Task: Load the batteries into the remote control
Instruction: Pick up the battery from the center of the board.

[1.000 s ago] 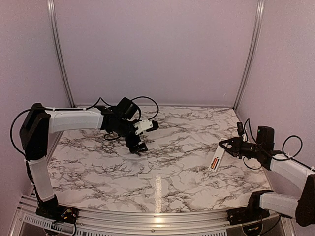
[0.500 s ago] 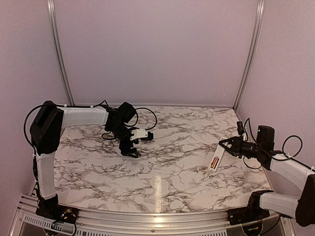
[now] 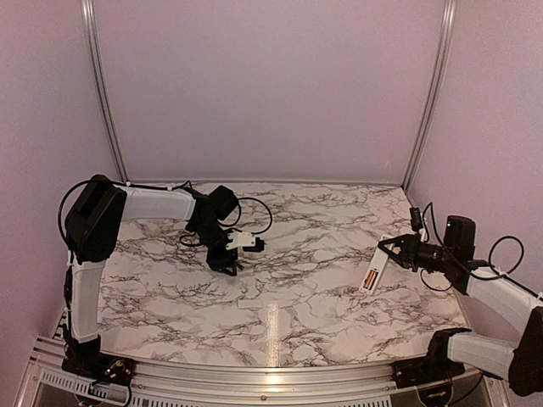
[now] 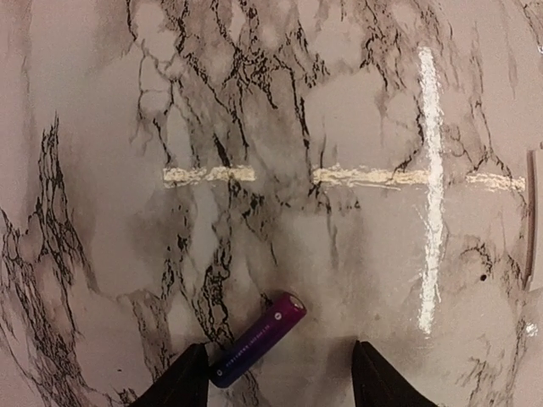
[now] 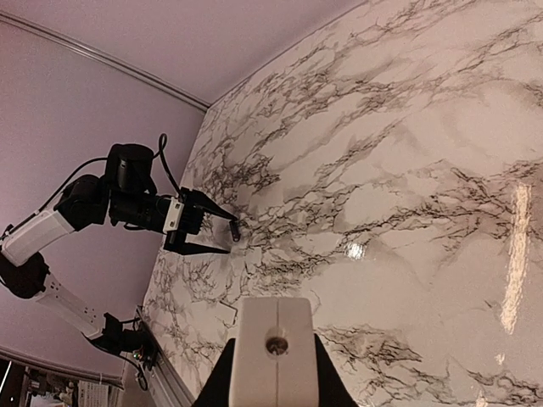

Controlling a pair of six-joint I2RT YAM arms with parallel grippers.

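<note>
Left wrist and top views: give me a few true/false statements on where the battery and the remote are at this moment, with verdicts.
1. A battery lies on the marble table between the fingers of the left pincer. True.
2. The left pincer has clamped the battery and lifted it. False: its fingers stand apart and the battery rests on the table.
3. The right pincer holds the white remote control. True.
4. The remote control lies next to the left pincer. False: it is in the right pincer, across the table.
5. The battery by the left pincer is bright orange. False: it looks dark purple.
</note>
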